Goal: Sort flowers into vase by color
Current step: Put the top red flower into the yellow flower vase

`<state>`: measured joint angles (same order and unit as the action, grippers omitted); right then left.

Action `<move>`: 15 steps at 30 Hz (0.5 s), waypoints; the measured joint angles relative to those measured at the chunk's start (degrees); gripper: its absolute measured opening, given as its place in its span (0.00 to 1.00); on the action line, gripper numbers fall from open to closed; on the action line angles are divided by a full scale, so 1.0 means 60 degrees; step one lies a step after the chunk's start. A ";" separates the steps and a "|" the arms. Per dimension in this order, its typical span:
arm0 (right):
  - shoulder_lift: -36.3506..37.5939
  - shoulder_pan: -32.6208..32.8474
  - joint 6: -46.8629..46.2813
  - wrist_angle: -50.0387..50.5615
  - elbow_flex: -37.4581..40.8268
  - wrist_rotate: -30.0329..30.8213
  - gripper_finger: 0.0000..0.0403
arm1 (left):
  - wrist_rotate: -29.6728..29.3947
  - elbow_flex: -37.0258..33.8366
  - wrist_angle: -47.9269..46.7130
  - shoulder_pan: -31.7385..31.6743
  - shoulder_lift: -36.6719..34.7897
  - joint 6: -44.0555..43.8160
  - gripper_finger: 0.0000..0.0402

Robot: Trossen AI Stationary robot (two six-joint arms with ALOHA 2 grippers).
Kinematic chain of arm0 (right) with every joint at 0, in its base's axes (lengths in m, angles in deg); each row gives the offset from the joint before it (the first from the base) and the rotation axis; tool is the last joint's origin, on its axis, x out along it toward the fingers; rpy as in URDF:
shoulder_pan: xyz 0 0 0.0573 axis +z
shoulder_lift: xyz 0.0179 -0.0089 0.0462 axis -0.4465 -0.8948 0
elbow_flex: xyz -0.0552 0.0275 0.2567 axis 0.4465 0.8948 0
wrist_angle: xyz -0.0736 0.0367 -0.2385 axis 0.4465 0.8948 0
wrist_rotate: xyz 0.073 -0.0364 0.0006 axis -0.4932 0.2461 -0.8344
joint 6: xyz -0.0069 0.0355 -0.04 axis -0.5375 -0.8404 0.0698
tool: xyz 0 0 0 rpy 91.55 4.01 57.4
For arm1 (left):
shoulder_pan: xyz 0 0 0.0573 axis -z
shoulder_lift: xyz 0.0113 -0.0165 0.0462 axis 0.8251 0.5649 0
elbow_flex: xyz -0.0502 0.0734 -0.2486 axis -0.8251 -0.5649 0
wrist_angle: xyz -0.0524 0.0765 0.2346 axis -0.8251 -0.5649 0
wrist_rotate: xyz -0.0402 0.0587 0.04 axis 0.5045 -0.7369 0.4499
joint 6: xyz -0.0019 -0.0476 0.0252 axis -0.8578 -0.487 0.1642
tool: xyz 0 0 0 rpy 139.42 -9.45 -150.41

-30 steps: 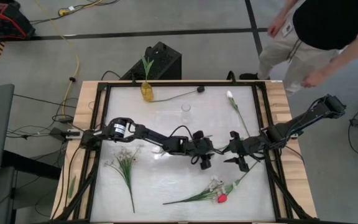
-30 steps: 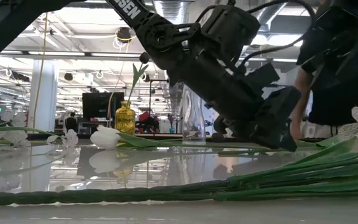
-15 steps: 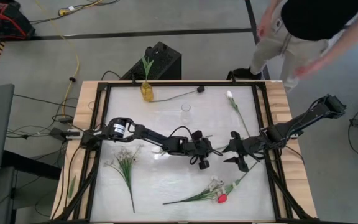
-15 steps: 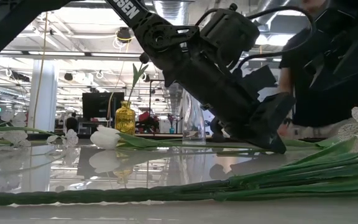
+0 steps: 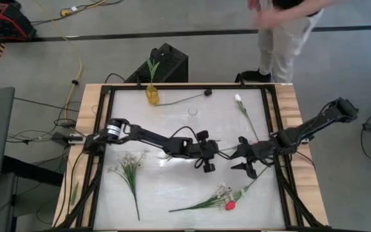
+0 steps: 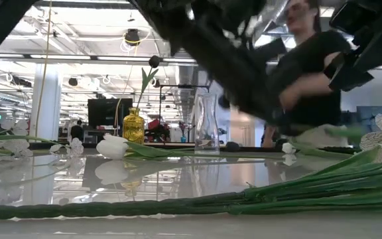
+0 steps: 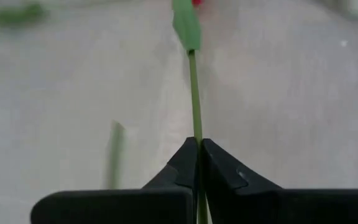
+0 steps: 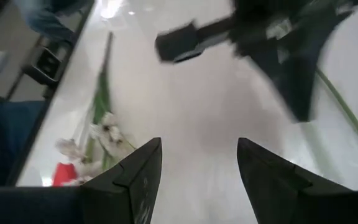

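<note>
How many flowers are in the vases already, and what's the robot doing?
One leafy stem stands in the yellow vase; the clear vase looks empty. The left gripper is shut on a green stem. The white tulip, red flower and white sprigs lie unsorted.

Tabletop (image 5: 172,187): glossy white surface w/ black frame, wooden edge strips at 9 and 3 o'clock sides.

Items lying/standing on it (high view, clock refs from tabletop centre):
- Yellow vase (image 5: 152,94), upright, approx. 11 o'clock near far edge; holds one green leafy stem.
- Clear glass vase (image 5: 192,111), upright, approx. 12 o'clock.
- White tulip (image 5: 245,115), flat, approx. 1–2 o'clock; head toward far edge.
- White-blossom sprig (image 5: 130,171), flat, approx. 8 o'clock; stem end toward near edge.
- Red tulip (image 5: 230,205) and second blossom sprig (image 5: 205,201), flat, approx. 5 o'clock, touching/overlapping.
- Black flower head of the stem in the yellow vase, approx. 12 o'clock at far edge.
</note>
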<state>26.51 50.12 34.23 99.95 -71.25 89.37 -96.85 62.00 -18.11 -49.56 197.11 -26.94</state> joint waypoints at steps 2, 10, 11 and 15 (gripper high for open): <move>0.0000 0.0107 0.0011 -0.0241 0.0000 -0.0116 0.58 | -0.0212 0.0005 -0.0312 0.0009 -0.0370 0.0150 0.00; 0.0000 0.0954 0.0058 -0.0785 0.0000 -0.0116 0.58 | -0.1131 0.0002 -0.2157 0.0138 -0.1757 0.0534 0.00; 0.0000 0.1054 0.0065 -0.0831 0.0000 -0.0100 0.58 | -0.1336 -0.0107 -0.2226 0.0162 -0.1939 0.0523 0.00; 0.0000 0.1397 0.0121 -0.0958 0.0000 0.0273 0.58 | -0.1758 -0.1494 -0.1393 0.0199 -0.2925 0.0361 0.00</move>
<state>26.51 58.50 34.96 94.20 -71.25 91.00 -107.40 53.03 -26.47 -48.36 179.55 -24.78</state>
